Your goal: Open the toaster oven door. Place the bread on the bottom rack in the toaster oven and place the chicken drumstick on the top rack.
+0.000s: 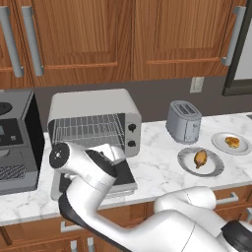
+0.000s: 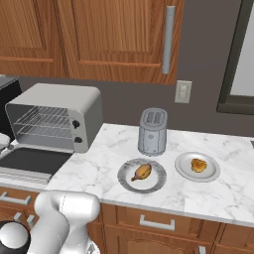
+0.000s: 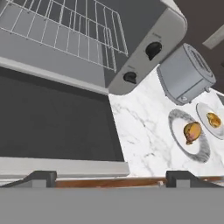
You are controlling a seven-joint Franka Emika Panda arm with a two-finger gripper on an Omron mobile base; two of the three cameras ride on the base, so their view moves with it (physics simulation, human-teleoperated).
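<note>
I am in a kitchen with brown wood cupboards (image 2: 114, 34) above a white marble counter (image 2: 104, 168) and a dark grey wall (image 2: 124, 101) between them. The toaster oven (image 1: 93, 106) sits on the counter by the wall. Its door (image 2: 32, 161) is folded down flat, with the dark glass facing up. Inside I see the top rack (image 1: 88, 124) and the bottom rack (image 1: 88, 137), both bare wire.

My gripper (image 3: 111, 178) hangs above the front edge of the open door. My two fingertips (image 3: 41, 177) stand wide apart and hold nothing.

A small silver toaster (image 2: 152, 130) stands to the right of the oven. In front of it is a grey plate (image 2: 156, 183) with the chicken drumstick (image 2: 142, 172) lying on it. Just to the right is a second plate (image 2: 211, 171) with the bread (image 2: 198, 164) on it. The two plates are near each other but not touching.

A dark coffee machine (image 1: 17, 142) stands left of the oven. A light switch (image 2: 183, 92) is on the wall, and a dark window frame (image 2: 233, 106) is at the far right. Wood drawers (image 2: 158, 221) with grey handles run under the counter.
</note>
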